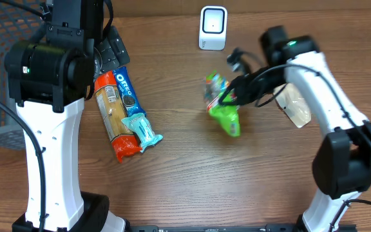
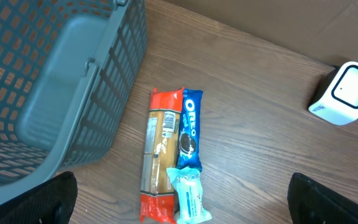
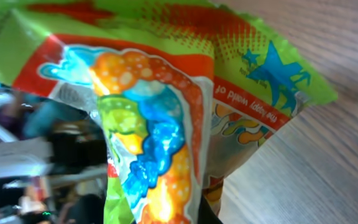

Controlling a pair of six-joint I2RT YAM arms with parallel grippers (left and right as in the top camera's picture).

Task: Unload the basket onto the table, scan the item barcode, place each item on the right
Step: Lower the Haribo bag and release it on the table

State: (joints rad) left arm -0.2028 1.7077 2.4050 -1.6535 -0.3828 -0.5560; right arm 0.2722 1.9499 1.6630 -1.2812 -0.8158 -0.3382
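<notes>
Right pincer: pressed together and pinching the upper end of the green snack bag. From overhead, the fingers meet on the crumpled top of the bag and its green body hangs away from them toward the near edge of the table. In my right wrist view the bag fills about half the frame, showing green film with orange, red and blue print. My own fingers cannot be made out clearly behind it. I cannot tell whether the bag's lower end touches the wood.

Position of the bag: right of the table's centre, nearer to me than the white scanner and apart from it. The scanner stands upright at the far edge.

Left pincer: spread wide, holding nothing and touching nothing. Its two fingers show only at the bottom corners of the left wrist view, far apart. Between them on the table lie three packets side by side and touching: an orange-red cracker packet, a blue Oreo pack and a small teal packet. A grey basket stands just to their left.
</notes>
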